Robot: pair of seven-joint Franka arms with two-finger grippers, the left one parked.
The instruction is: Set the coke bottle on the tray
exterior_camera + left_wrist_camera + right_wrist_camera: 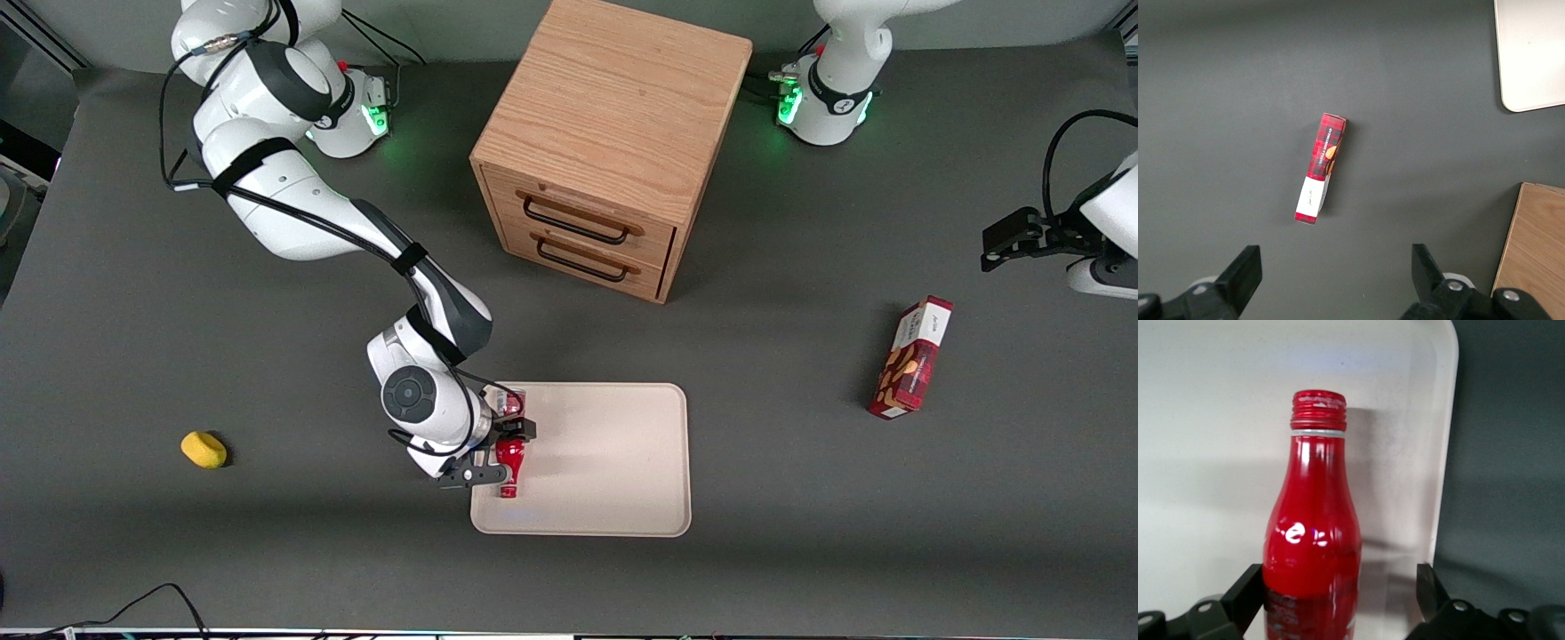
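The coke bottle, slim and red with a ribbed red cap, lies on the cream-beige tray near its edge toward the working arm's end, cap pointing to the front camera. My right gripper is low over the tray, astride the bottle's body. In the right wrist view the bottle lies between the open fingers of the gripper. One finger is against its side and the other stands clear of it. The tray is under it, and a corner of the tray shows in the left wrist view.
A wooden two-drawer cabinet stands farther from the front camera than the tray. A red snack box lies toward the parked arm's end, also in the left wrist view. A small yellow object lies toward the working arm's end.
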